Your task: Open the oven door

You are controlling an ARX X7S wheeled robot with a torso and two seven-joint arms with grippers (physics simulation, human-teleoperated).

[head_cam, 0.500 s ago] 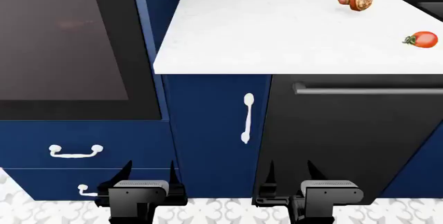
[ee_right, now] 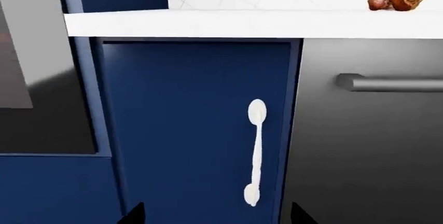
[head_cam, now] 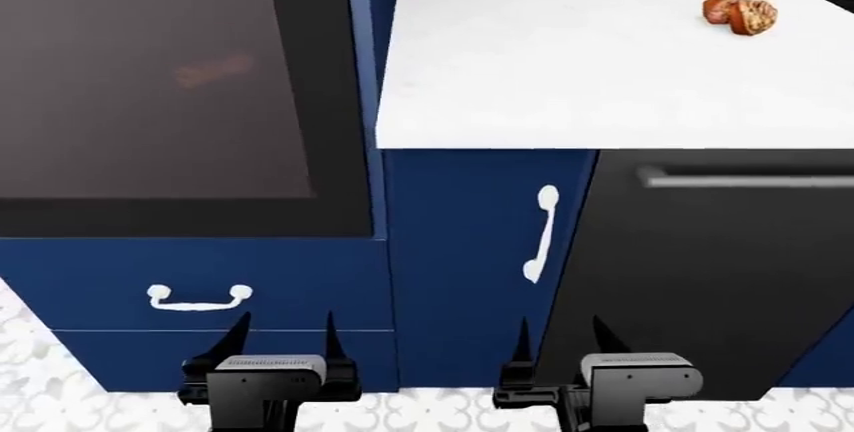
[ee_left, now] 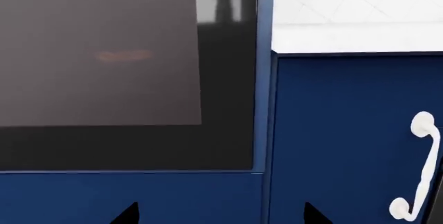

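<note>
A: We face the oven door, shut and flush in its navy frame. Right of it we see the white counter, and under that a narrow cabinet and the black dishwasher.

B: And below the oven door?

A: A drawer with a white handle. Our left gripper hangs low below the oven door, fingers spread, holding nothing. Our right gripper sits lower right of the oven door, also spread and empty.

B: Anything smaller?

A: Some brown food far right of the oven door, on the counter.
</note>
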